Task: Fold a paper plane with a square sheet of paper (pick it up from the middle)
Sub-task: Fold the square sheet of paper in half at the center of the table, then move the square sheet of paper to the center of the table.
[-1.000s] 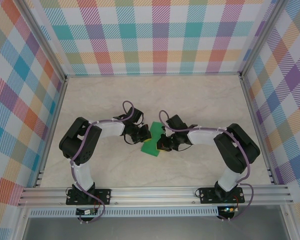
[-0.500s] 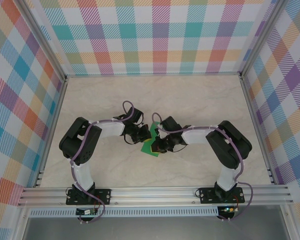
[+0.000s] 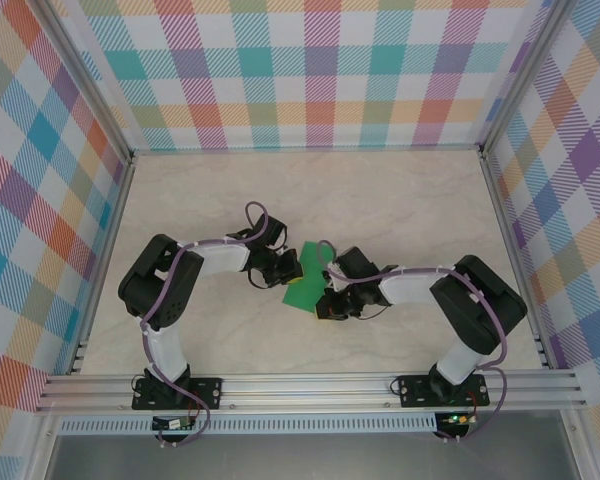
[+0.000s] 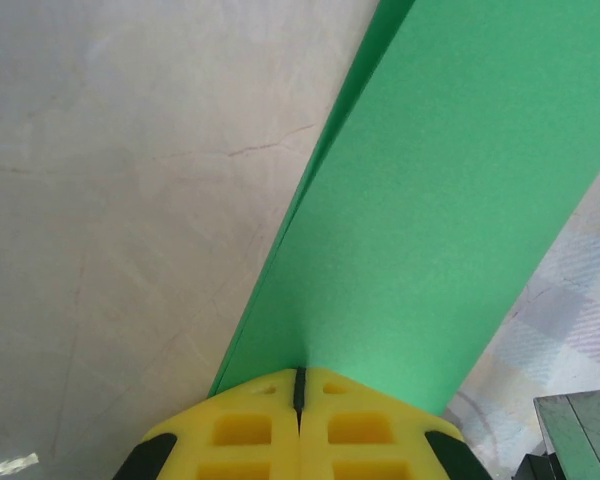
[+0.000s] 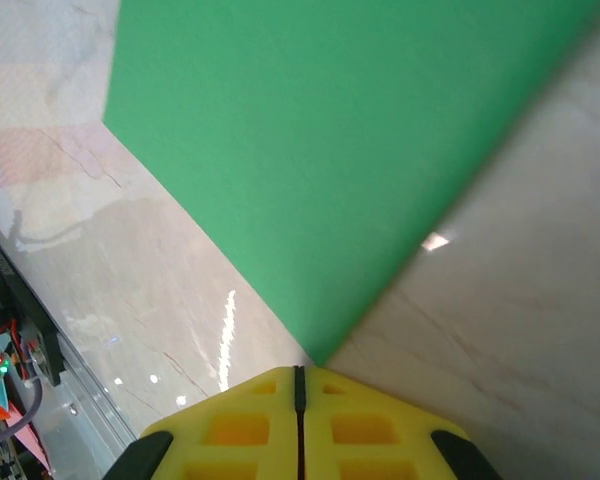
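The square sheet of paper (image 3: 303, 283) is bright green and folded over; two layers show along its left edge (image 4: 310, 200) in the left wrist view. It sits mid-table between both grippers. My left gripper (image 3: 287, 270) is shut at the paper's left side, which runs straight into the closed yellow fingertips. My right gripper (image 3: 326, 300) is shut, and a pointed corner of the green sheet (image 5: 280, 150) ends right at its fingertips (image 5: 301, 372). I cannot tell whether that corner is pinched. A finished paper plane is out of view.
The pale marble tabletop (image 3: 400, 200) spreads around the paper. Checked walls with aluminium posts (image 3: 500, 200) close in the left, back and right. A metal rail (image 3: 310, 385) runs along the near edge by the arm bases.
My right gripper has slid toward the near edge, off the paper's middle to its near corner, so more green shows. The left gripper holds still.
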Controlling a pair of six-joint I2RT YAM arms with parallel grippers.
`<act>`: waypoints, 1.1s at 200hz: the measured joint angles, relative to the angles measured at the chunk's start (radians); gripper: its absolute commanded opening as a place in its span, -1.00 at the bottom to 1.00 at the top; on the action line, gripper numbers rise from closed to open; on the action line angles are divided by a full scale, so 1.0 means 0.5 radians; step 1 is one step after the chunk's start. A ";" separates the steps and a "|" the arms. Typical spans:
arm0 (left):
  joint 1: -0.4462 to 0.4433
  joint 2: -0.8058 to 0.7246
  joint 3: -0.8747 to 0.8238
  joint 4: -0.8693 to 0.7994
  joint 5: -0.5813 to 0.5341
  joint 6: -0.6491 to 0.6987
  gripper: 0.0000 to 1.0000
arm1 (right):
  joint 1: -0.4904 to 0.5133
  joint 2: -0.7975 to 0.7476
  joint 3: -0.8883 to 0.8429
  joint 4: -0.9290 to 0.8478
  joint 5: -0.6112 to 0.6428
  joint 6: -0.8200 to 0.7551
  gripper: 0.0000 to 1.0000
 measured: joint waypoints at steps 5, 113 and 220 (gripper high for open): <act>0.000 0.000 0.000 0.000 0.001 0.001 -1.00 | 0.000 -0.020 -0.001 -0.036 0.013 0.001 -0.85; -0.008 0.069 0.273 -0.249 -0.108 0.434 -1.00 | -0.110 0.112 0.559 -0.207 0.534 0.108 -0.88; -0.011 0.034 0.276 -0.292 -0.140 0.770 -1.00 | -0.294 0.517 0.923 -0.414 0.725 0.107 -0.89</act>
